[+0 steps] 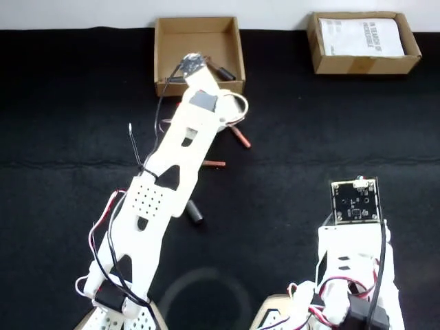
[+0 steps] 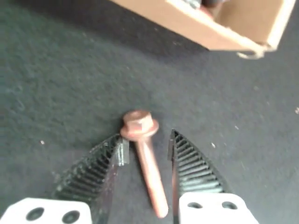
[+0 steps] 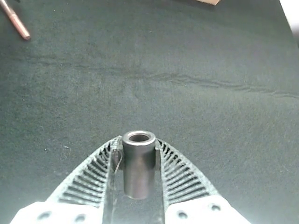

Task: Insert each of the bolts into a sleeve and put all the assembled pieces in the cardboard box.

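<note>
Left tool (image 2: pixel 145 137) gapes astride a copper bolt (image 2: pixel 145 161) on the worktop (image 2: pixel 56 70), right tool (image 3: pixel 138 141) clamps a dark sleeve (image 3: pixel 138 170), and the cardboard box (image 1: pixel 165 55) seems to hold two pieces (image 1: pixel 224 71): about half remains.

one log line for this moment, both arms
left gripper: open around bolt lying on mat, near cardboard box | right gripper: shut on sleeve | bolt not yet in sleeve

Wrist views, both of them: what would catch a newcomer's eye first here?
First, the copper bolt on the black mat, sitting between the sides of the open left gripper, just short of the cardboard box. Next, the dark sleeve clamped in the right gripper, its hollow end showing, over bare mat.
</note>
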